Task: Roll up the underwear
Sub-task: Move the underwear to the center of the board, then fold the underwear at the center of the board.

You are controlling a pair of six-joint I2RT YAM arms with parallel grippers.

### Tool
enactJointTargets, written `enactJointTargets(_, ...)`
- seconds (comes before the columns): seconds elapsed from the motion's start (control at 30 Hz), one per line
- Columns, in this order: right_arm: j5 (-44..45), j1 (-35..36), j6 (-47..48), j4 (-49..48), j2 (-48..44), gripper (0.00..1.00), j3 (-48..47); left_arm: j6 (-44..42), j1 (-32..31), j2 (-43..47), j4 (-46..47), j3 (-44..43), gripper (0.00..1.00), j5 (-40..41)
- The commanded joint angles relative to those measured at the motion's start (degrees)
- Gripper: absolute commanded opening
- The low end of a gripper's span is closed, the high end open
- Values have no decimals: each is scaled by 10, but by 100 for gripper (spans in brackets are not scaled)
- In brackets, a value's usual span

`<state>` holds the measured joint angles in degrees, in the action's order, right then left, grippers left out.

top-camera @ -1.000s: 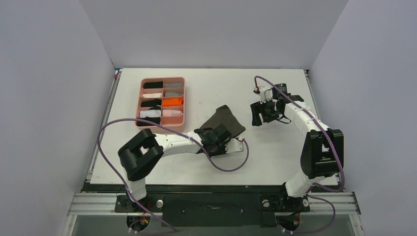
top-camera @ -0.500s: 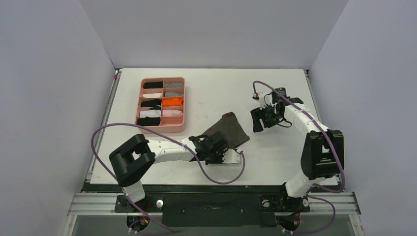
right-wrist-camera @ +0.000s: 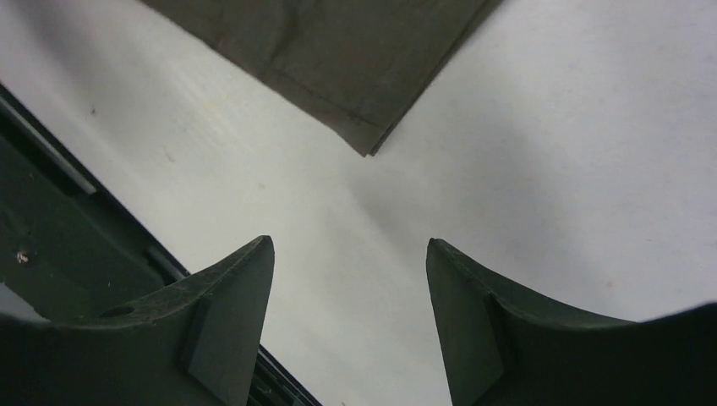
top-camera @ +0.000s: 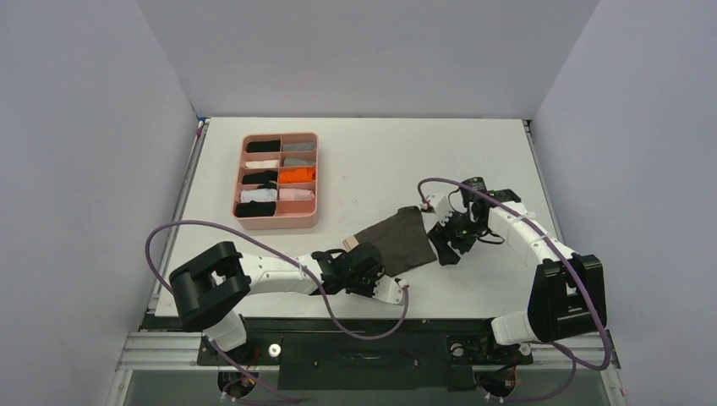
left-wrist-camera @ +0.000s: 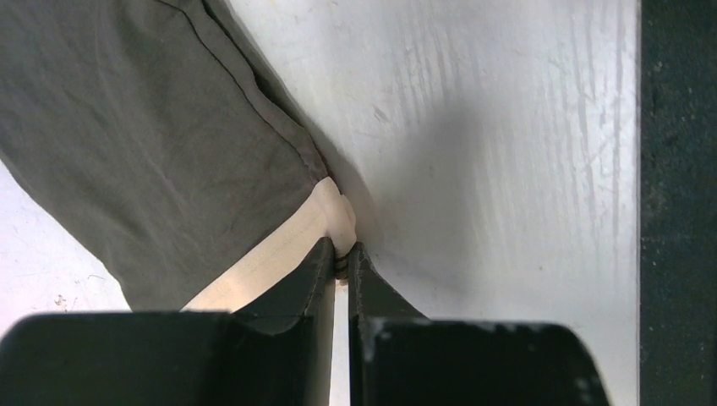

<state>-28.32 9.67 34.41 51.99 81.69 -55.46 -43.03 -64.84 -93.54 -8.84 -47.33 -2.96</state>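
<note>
Underwear [top-camera: 399, 241] lies flat near the tabletop's [top-camera: 380, 161] near edge, a corner of its beige waistband [left-wrist-camera: 279, 254] pinched in the clenched left claw [left-wrist-camera: 342, 254], which hides most of that band from above; right claw [right-wrist-camera: 348, 245] hangs released beside the opposite corner.

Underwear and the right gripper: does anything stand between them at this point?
Nothing visible does. In the right wrist view only bare table separates the open right gripper from the nearest corner of the underwear. The left gripper is shut on its waistband at the opposite end, out of that path.
</note>
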Motion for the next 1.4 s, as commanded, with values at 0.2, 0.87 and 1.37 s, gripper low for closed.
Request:
enactJointTargets(0.2, 15, 71, 64, -8, -41, 61, 51, 29, 29, 49, -46, 28, 0, -100)
enactJointTargets(0.87, 74, 136, 2, -88, 86, 59, 18, 64, 79, 45, -76, -7, 0, -185)
enactJointTargets(1.37, 75, 170, -5, -80, 115, 29, 12, 70, 81, 44, -80, -14, 0, -186)
